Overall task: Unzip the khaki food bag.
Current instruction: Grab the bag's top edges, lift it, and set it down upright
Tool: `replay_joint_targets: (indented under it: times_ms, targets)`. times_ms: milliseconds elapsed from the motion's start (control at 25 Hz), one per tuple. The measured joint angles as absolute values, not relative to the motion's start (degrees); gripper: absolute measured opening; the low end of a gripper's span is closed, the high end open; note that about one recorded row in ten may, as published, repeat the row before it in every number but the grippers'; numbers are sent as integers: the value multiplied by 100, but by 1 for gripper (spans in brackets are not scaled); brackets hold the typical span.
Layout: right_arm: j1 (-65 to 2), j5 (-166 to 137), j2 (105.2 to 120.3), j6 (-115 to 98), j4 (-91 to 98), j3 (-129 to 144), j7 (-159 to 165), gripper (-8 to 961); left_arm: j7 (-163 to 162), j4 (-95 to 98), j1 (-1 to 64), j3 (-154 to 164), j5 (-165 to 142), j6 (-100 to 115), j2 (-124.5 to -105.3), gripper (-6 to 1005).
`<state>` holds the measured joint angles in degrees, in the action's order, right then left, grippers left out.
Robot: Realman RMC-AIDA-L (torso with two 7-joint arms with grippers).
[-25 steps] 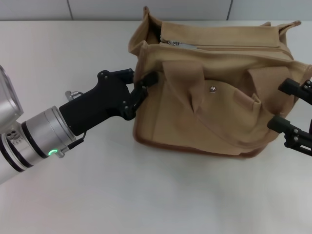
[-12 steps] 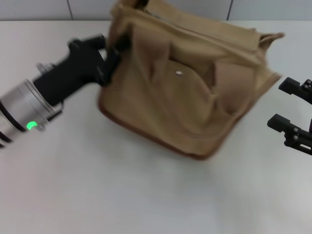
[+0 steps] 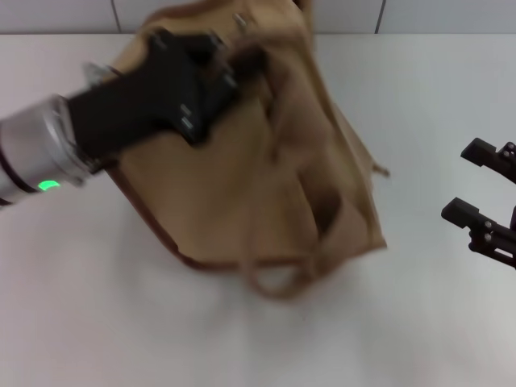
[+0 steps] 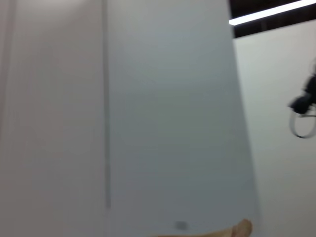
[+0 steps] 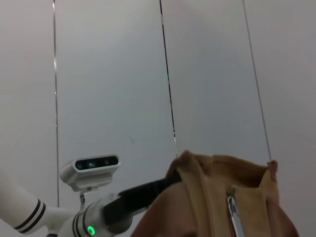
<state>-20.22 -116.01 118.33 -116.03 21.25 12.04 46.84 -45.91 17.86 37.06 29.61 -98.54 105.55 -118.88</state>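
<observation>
1. The left arm reaches in from nine o'clock in the head view, its silver forearm with a green light low at the edge and its black wrist angled up toward one o'clock.
2. The left gripper (image 3: 242, 64) is clamped on the upper corner fabric of the khaki food bag (image 3: 266, 177), at about eleven o'clock of the bag.
3. The bag sits at the middle of the white table (image 3: 242, 339), turned and tilted, its long axis running from eleven o'clock down to five o'clock.
4. One strap handle (image 3: 278, 278) loops out at the bag's six o'clock end.
5. In the right wrist view the silver zipper pull (image 5: 234, 217) hangs along the bag's top seam.
6. The right gripper (image 3: 476, 185) waits at three o'clock, fingers spread apart, well clear of the bag.
</observation>
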Motion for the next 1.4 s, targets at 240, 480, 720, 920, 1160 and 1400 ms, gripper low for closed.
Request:
replay_joint_targets:
  times_ms: [240, 480, 720, 920, 1160, 1400]
  targets:
    - [-1974, -11601, 11908, -11269, 2068, 1210, 4420, 784, -3757, 1123, 3852, 3847, -9833, 10304, -11917, 101]
    - [-1982, -11602, 11933, -10829, 1573, 1200, 3371, 784, -3414, 643, 3856, 3877, -9867, 10269, -11918, 102]
    - [-2005, -11368, 11952, -10265, 698, 1167, 1890, 784, -3226, 420, 3816, 3884, -9869, 10261, -11918, 103]
    - [-2035, -11330, 11960, -10058, 86, 1129, 841, 784, -3186, 323, 3820, 3888, -9878, 10218, -11918, 104]
    - [-2083, -11315, 11969, -9926, -212, 792, 720, 784, -3176, 261, 3843, 3893, -9883, 10182, -11918, 104]
    - [-2163, -11311, 11971, -9671, -534, 616, 337, 784, -3158, 163, 3879, 3896, -9888, 10099, -11918, 105]
